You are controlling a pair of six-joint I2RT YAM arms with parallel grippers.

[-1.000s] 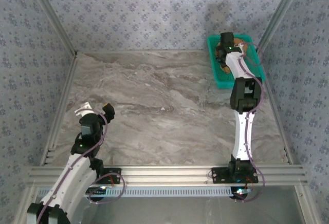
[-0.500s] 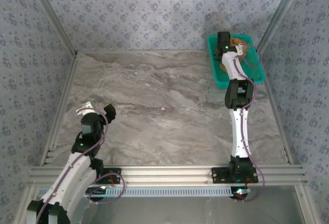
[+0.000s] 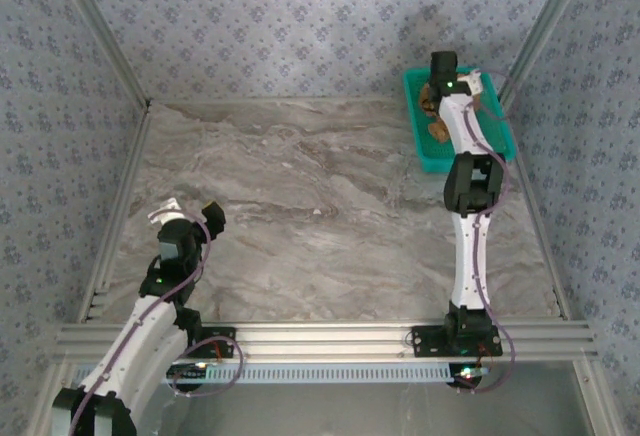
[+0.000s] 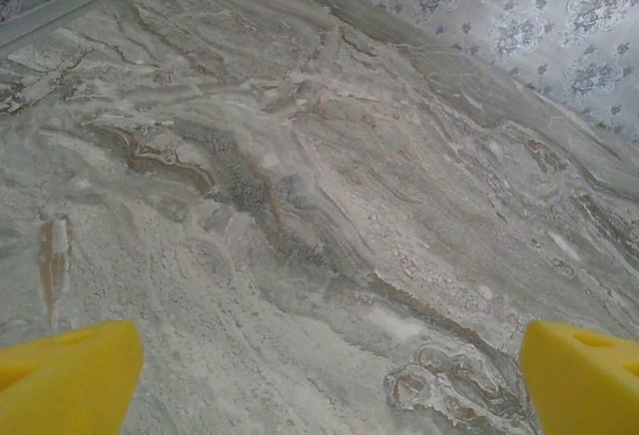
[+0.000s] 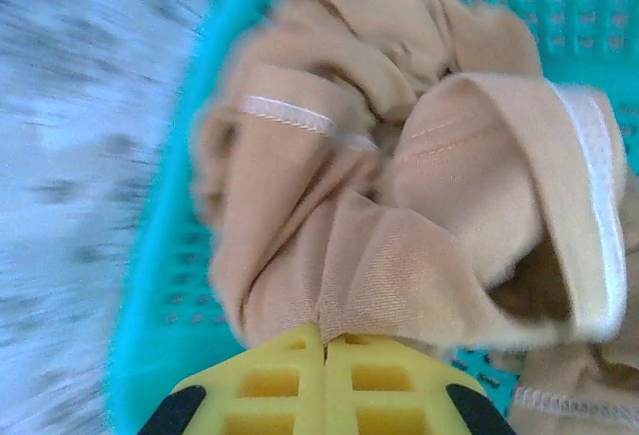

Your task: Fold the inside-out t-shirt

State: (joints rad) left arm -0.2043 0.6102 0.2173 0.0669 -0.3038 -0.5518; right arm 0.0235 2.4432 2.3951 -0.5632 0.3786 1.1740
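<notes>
right wrist view: the right gripper [image 5: 324, 347] has its yellow fingers [image 5: 270, 380] pressed together, and a fold of the t-shirt [image 5: 399, 206] is pinched between the tips. the cloth bunches and converges right at the seam where the fingers meet. the t-shirt is tan, crumpled into a lump, and sits inside the teal basket [image 5: 160, 285]. a white-edged hem [image 5: 594, 196] curls along the right of the lump, and a thin pale stitched strip [image 5: 285, 111] crosses its upper left. the basket's mesh wall shows to the left of the cloth and also past it on the far side. the patterned wall [image 5: 70, 106] to the left is blurred.

top view: the basket [image 3: 435, 159] is at the far right corner of the table [image 3: 300, 186], close to the patterned wall [image 3: 300, 16]. the right arm [image 3: 468, 226] stretches from its near base straight out over the basket, with its wrist above the far end. bits of orange-brown cloth [image 3: 437, 129] show inside, beside the arm. the left gripper [image 3: 188, 212] is at the near left, well apart from the basket, above bare table.

left wrist view: the left gripper [image 4: 319, 385] has its fingers [image 4: 60, 375] spread wide apart at the two bottom corners. nothing is between them, just veined marble [image 4: 300, 156] below and a strip of wall at the far edge.
</notes>
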